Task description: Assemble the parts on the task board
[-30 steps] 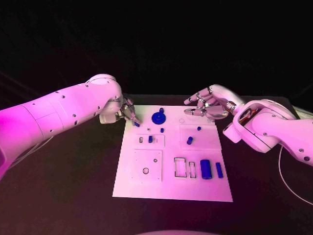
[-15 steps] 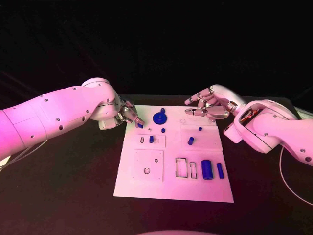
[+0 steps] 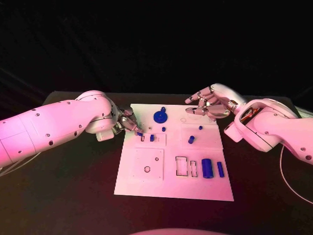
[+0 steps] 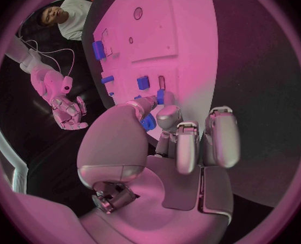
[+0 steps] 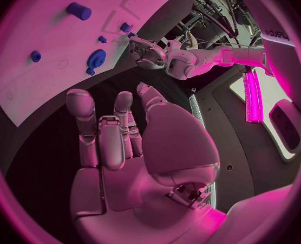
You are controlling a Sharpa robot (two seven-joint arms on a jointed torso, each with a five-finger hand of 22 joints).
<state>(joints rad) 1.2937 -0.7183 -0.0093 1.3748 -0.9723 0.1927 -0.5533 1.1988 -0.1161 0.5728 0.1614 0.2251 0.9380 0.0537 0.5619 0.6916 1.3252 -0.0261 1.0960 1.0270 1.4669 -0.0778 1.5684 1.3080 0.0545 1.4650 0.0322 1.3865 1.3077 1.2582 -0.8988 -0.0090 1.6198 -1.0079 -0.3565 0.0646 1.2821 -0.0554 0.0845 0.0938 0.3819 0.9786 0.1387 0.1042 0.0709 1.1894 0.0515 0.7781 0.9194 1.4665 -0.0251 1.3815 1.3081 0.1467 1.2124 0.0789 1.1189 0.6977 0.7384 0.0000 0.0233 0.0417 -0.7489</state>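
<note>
Board point(image 3: 172, 186) flat mid-table point(image 3: 72, 196), white, w/ blue parts on it. Left hand point(image 3: 125, 121) at board's left edge near far end, pinching small blue part point(image 3: 139, 133) at fingertips; wrist view shows same part point(image 4: 149, 122) between thumb and fingers, just over board point(image 4: 184, 43) edge, beside blue peg point(image 4: 143, 82). Vs 1 s ago: left arm swung in higher and nearer the robot, hand w/ part shifted from level w/ gear toward the slot w/ peg point(image 3: 151, 138); part stays pinched. Right hand point(image 3: 207, 105) at board's far right corner, fingers loosely apart, holding nothing; same spot as before, no visible change. Right wrist view: own fingers point(image 5: 99, 141) side by side, some bent, empty.

Parts unmoved: gear point(image 3: 159, 117) at far middle; small stud point(image 3: 164, 129) nearer than gear; stud point(image 3: 200, 128) and short peg point(image 3: 190, 140) on right half; big cylinder point(image 3: 207, 168) and thin bar point(image 3: 220, 169) at near right, side by side, apart. Empty rectangular slots point(image 3: 180, 166) left of cylinder.
</note>
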